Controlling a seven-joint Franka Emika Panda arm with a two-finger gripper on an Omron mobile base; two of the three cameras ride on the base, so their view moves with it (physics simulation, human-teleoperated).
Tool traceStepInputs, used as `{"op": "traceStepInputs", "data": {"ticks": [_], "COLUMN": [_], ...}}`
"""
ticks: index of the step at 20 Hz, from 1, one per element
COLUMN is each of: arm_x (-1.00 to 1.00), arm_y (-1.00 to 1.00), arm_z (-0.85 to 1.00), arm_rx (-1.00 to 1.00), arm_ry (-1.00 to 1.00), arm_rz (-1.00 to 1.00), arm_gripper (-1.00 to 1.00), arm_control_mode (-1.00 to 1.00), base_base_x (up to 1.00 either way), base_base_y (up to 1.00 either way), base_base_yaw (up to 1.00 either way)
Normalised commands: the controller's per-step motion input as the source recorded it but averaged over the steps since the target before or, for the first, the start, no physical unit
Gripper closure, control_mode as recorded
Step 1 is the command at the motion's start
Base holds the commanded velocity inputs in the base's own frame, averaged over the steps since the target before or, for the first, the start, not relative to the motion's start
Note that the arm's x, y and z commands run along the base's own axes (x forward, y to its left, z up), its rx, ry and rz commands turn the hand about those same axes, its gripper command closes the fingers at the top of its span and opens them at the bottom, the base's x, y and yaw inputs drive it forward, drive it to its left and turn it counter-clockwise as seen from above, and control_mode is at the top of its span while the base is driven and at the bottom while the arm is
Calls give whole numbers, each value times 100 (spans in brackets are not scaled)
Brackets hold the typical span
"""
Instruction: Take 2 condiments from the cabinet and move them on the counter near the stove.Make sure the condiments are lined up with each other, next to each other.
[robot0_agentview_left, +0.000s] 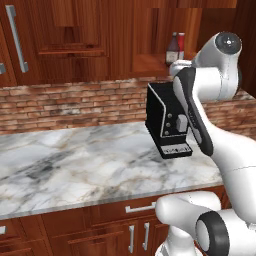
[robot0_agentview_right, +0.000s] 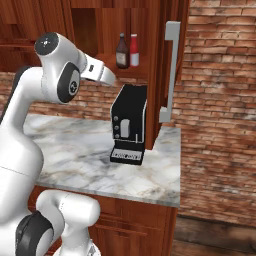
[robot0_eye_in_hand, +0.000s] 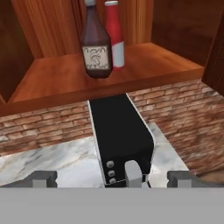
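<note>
A: Where are the condiments?
B: Both upright on the cabinet (robot0_eye_in_hand: 52, 83) shelf niche. Maroon bottle (robot0_eye_in_hand: 96, 46) with pale label in front, slim red bottle (robot0_eye_in_hand: 114, 35) with white cap just behind and beside it, touching or nearly so. Same pair in the left base view: maroon (robot0_agentview_left: 172, 49), red (robot0_agentview_left: 181, 46).
A: Gripper?
B: Gripper (robot0_eye_in_hand: 113, 179) below shelf level, over the black coffee machine (robot0_eye_in_hand: 120, 135). Jaws spread wide, nothing between them, well apart from the bottles.
A: Counter?
B: Marble counter (robot0_agentview_left: 75, 165) carries the coffee machine at its right end, against the brick backsplash (robot0_agentview_left: 65, 107).
</note>
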Motion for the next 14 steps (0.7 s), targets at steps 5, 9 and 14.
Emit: {"op": "traceStepInputs", "data": {"ticks": [5,9,14], "arm_x": [0,0,0], "arm_y": [-6,-2,0], "arm_z": [13,37,47], "arm_rx": [0,0,0], "arm_ry": [-19,-10,0], "arm_rz": [3,2,0], "arm_gripper": [-100,-100,-100], "arm_control_mode": [-100,-100,-100], "base_base_x": [0,0,0], "base_base_y": [0,0,0], "base_base_yaw": [0,0,0]}}
